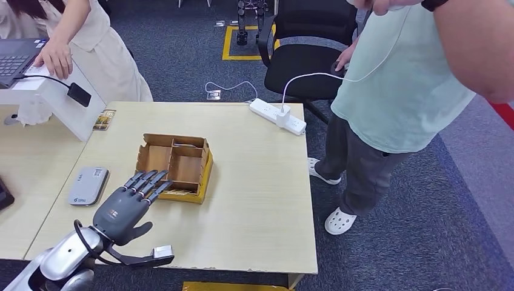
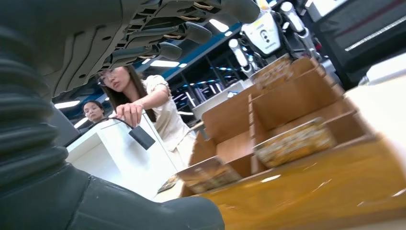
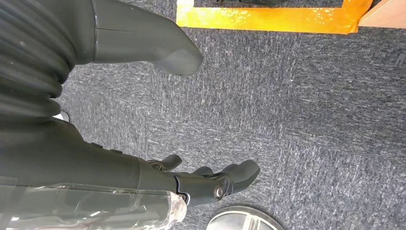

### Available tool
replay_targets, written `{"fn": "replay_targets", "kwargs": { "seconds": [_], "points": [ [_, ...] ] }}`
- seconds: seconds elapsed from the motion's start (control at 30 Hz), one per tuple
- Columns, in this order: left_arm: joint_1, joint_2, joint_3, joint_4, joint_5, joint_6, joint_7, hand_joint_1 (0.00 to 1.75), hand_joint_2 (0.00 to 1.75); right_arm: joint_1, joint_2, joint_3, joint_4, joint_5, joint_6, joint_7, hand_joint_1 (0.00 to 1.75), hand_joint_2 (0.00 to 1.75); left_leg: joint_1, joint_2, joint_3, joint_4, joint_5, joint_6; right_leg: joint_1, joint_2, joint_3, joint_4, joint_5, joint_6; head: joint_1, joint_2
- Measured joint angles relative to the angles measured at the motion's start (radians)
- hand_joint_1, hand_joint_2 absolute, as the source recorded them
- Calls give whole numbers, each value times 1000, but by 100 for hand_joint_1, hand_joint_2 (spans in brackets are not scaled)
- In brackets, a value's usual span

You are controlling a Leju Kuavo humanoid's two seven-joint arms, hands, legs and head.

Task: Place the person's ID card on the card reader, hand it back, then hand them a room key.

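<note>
— Left hand (image 1: 124, 209) nearest: flat over table (image 1: 254, 200), palm down, fingers spread, holding nothing?
— Yes. Fingertips (image 1: 148, 180) reach near left corner of box (image 1: 182, 159); cannot tell whether touching.
— And reader (image 1: 88, 185)?
— Lies flat on table just left of that hand, grey, close to left edge.
— ID card?
— Cannot tell which. Shows one patterned card (image 1: 104, 119) at far left corner beside white stand (image 1: 57, 100), well apart from reader. Shows other patterned cards (image 2: 293, 142) in box compartments, seen from left wrist.
— Right hand (image 3: 143, 172)?
— Hangs over grey carpet (image 3: 311, 120), thumb apart from loosely bent fingers, gripping nothing.
— People?
— One in mint shirt (image 1: 388, 91) at table's right side, near power strip (image 1: 277, 116) on far edge. Another in cream (image 1: 103, 42) at far left, palm resting on stand.
</note>
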Motion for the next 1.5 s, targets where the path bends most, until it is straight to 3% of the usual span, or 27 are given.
{"fn": "replay_targets", "kwargs": {
  "seconds": [0.17,0.47,0.83,1.5],
  "points": [
    [-11,-109,-17,18,-72,5,34,0,175,3,4,-13,-8,4,0,0,0,175,0,0,0,0,0,0,0,0,0,0,0,0,0,0],
    [-18,-202,-18,38,-167,17,69,0,175,5,5,-30,-17,12,0,-1,0,175,0,0,0,0,0,0,0,0,0,0,0,0,0,0],
    [-17,-366,147,43,-346,32,191,0,175,15,21,-58,-29,39,0,0,0,175,0,0,0,0,0,0,0,0,0,0,0,0,0,0],
    [-13,-482,267,112,-353,12,154,0,175,15,28,-75,-43,58,4,-1,0,175,0,0,0,0,0,0,0,0,0,0,0,0,0,0]
  ]
}}
